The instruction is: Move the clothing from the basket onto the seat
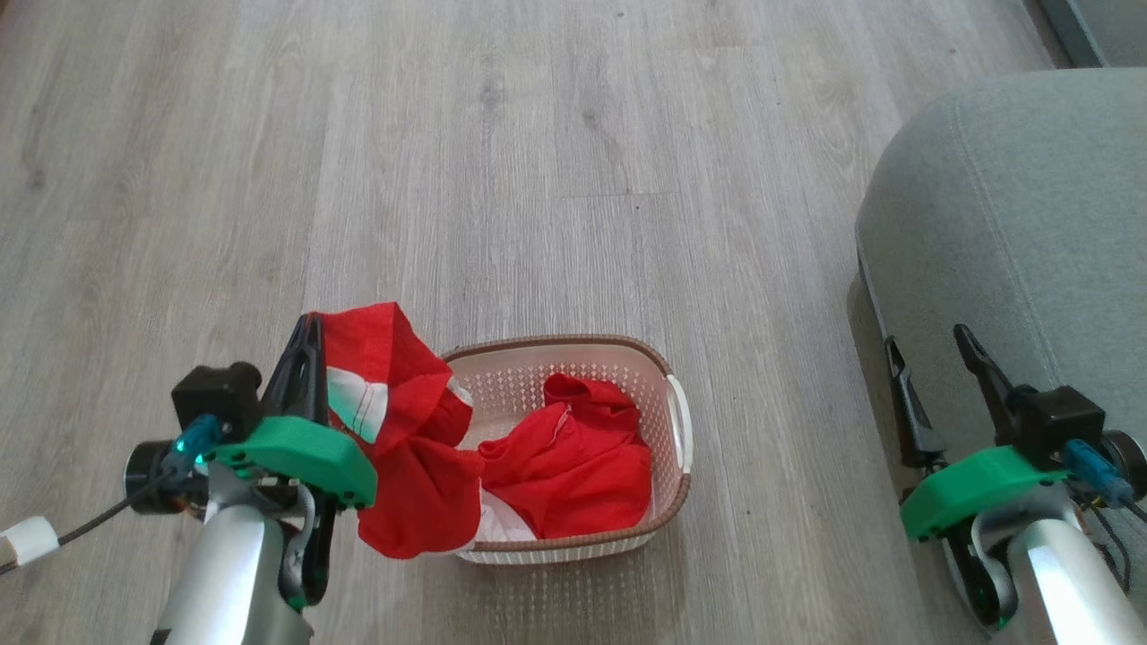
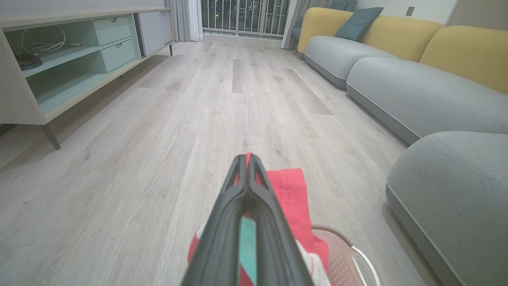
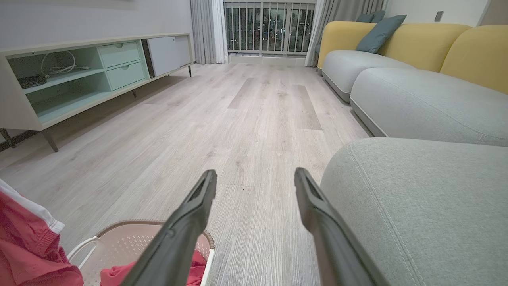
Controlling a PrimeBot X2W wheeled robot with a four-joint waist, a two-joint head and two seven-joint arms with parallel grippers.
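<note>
Red clothing (image 1: 573, 466) with white bits was partly in the basket (image 1: 681, 421) and partly up in the air. The left gripper (image 1: 309, 324) had its two dark fingers pressed tight together on one red piece. That piece hung down from the fingers at the left end of the basket, and its bottom drooped over the rim there. Another red heap lay inside the basket, more to the right side.

The basket stood on the pale wood floor (image 1: 538, 134). The big grey seat (image 1: 1013, 224) was off to the right, well apart from the basket, and had no clothing on it.

The right gripper (image 1: 926, 340) had its fingers spread wide, with nothing between them. It was up in the air just beside the round corner of the seat. In the right wrist view, bare floor showed between the two fingers, and the seat was close on the right.

In the left wrist view, red cloth poked out behind the closed fingers, and a corner of the basket with a white handle showed low on the right. A grey and yellow sofa (image 2: 416, 87) ran along behind the seat, and a low shelf unit (image 2: 71, 59) stood on the other side of the room.
</note>
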